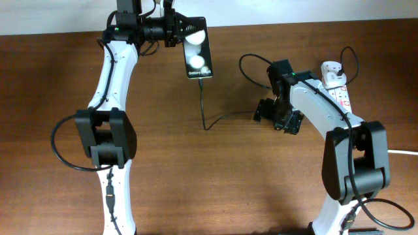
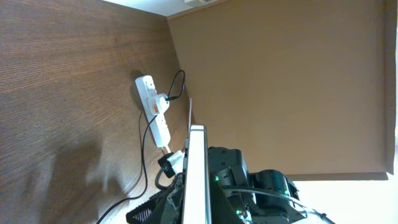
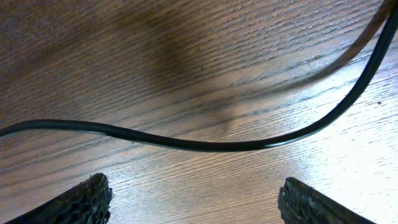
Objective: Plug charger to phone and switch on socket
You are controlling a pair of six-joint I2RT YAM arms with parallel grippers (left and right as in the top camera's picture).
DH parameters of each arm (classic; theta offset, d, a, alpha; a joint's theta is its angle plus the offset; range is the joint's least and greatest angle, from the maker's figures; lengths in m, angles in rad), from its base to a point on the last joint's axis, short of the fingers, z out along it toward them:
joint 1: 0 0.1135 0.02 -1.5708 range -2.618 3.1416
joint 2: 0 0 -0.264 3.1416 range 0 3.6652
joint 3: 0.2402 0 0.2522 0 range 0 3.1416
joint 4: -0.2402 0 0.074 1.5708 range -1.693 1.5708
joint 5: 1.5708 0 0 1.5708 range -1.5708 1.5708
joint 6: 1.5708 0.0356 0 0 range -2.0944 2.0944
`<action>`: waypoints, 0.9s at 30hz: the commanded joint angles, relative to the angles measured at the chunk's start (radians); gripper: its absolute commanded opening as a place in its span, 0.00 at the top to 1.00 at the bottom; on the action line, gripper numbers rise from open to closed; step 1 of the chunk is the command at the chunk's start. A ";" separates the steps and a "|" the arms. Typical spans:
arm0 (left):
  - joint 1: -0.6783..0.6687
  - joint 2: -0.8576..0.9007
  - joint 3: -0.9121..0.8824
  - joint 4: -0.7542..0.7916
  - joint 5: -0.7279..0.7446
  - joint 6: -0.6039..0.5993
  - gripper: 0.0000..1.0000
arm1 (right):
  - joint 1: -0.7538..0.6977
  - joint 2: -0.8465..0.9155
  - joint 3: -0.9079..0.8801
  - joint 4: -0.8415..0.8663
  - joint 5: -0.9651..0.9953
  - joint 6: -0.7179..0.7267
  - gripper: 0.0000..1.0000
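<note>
My left gripper [image 1: 181,29] is at the far side of the table [image 1: 196,189], and its fingers are closed on the far left corner of the phone [image 1: 198,49]. The phone's screen faces up. Its long axis runs from the far edge toward me, leaning slightly right. The end with the small white text points toward me. In my left wrist view the phone [image 2: 197,168] shows edge-on as a thin pale strip down the middle.

The cable [image 1: 204,108] meets the phone's near end, but I cannot tell whether the tip is fully seated. From there it runs toward me, bends right and passes by my right gripper [image 1: 263,111]. It then loops up and over to the adapter [image 1: 332,68] in the socket [image 1: 339,91].

The socket lies at the far right. Its long axis also runs far to near, tilted a little, and the adapter sits at its far end. My left wrist view shows the socket [image 2: 155,109] lying flat across the table.

My right gripper [image 3: 199,199] is low over the wood with its fingers [image 3: 81,199] wide apart. The cable [image 3: 186,143] hangs above the table just ahead of them, untouched.
</note>
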State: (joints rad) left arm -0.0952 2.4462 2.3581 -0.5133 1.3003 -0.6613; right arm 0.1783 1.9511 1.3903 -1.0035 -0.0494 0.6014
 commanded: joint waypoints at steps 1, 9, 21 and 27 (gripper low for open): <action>-0.003 -0.019 0.012 0.003 0.018 0.012 1.00 | 0.005 -0.026 0.003 -0.003 -0.031 -0.026 0.14; -0.005 -0.006 0.012 -0.057 -0.086 0.091 1.00 | 0.005 -0.145 0.003 0.087 -0.116 -0.029 0.16; -0.122 0.075 0.012 -0.057 -0.124 0.105 1.00 | 0.005 -0.441 0.003 0.034 -0.097 -0.045 0.15; -0.165 0.089 0.012 -0.094 -0.172 0.117 1.00 | 0.005 -0.441 0.003 0.031 -0.093 -0.049 0.15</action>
State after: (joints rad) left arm -0.2459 2.5286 2.3581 -0.5961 1.1381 -0.5636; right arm 0.1783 1.5288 1.3895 -0.9726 -0.1513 0.5644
